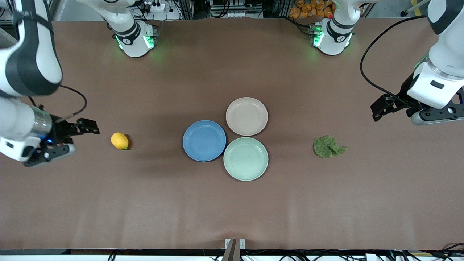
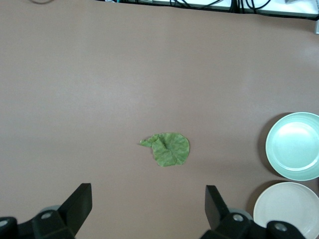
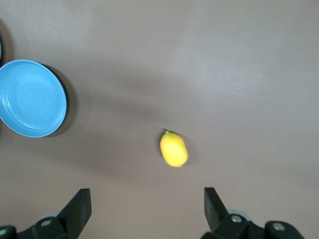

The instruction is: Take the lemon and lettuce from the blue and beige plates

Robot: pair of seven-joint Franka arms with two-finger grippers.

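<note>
Looks done: lemon [image 1: 119, 141] & lettuce [image 1: 328, 146] lie on the table, off the blue plate [image 1: 204, 140] & beige plate [image 1: 247, 116], both empty. Left gripper [image 2: 148, 204] over the table near the lettuce, right gripper [image 3: 147, 206] near the lemon; both wide open, holding nothing.

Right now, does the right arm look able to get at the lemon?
Probably yes. The right gripper is open, beside the lemon at the right arm's end of the table. The lemon lies alone on the bare table, nothing between them.

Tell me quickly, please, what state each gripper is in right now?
Left gripper: open, empty, above the lettuce.
Right gripper: open, empty, above the lemon.
</note>
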